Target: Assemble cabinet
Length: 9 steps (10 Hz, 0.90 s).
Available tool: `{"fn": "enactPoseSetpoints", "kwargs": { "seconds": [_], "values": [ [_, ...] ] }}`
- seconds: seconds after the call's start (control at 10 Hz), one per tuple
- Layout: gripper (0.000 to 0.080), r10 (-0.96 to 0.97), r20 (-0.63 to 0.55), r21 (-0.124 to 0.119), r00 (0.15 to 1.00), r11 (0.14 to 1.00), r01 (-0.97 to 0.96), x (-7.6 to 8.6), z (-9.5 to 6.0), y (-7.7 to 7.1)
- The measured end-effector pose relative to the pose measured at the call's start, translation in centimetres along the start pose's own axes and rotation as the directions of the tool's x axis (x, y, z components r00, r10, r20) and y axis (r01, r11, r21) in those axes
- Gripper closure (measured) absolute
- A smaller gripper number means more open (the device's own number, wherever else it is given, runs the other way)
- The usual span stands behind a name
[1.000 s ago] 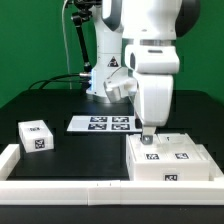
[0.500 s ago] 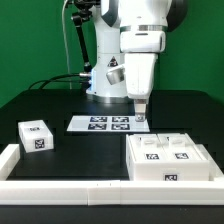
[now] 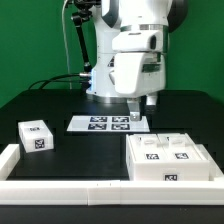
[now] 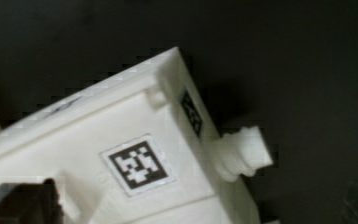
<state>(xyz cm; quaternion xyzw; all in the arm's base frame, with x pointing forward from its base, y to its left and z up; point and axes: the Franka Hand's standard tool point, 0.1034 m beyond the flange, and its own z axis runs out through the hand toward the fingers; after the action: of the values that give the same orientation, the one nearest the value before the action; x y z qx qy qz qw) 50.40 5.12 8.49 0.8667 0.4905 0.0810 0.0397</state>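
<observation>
— How many white furniture parts?
— 2: 1 cabinet (image 3: pixel 170 160) on the exterior view's right of the marker board (image 3: pixel 100 123), and 1 small block (image 3: pixel 37 137) on its left.
— Marker boards?
— 1, carrying 4 tags.

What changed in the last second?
The gripper moved away from the cabinet, toward the exterior view's back, and its wrist turned. It carries nothing. The cabinet, the small white block and the marker board stayed put.
</observation>
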Motion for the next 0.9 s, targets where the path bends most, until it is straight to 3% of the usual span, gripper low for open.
{"fn": "enactPoseSetpoints", "kwargs": {
  "seconds": [0.3,0.6,0.9],
  "values": [
    [0.0002,0.310,0.003,0.028,0.951,0.950,-0.310,0.2,0.8,-0.9],
    [0.0002,0.489,0.004,0.041,0.872,0.871,-0.489,0.4,0.8,-1.0],
    [0.0002,0.672,0.016,0.048,0.740,0.739,-0.672,0.7,1.4,-1.7]
  ]
}}
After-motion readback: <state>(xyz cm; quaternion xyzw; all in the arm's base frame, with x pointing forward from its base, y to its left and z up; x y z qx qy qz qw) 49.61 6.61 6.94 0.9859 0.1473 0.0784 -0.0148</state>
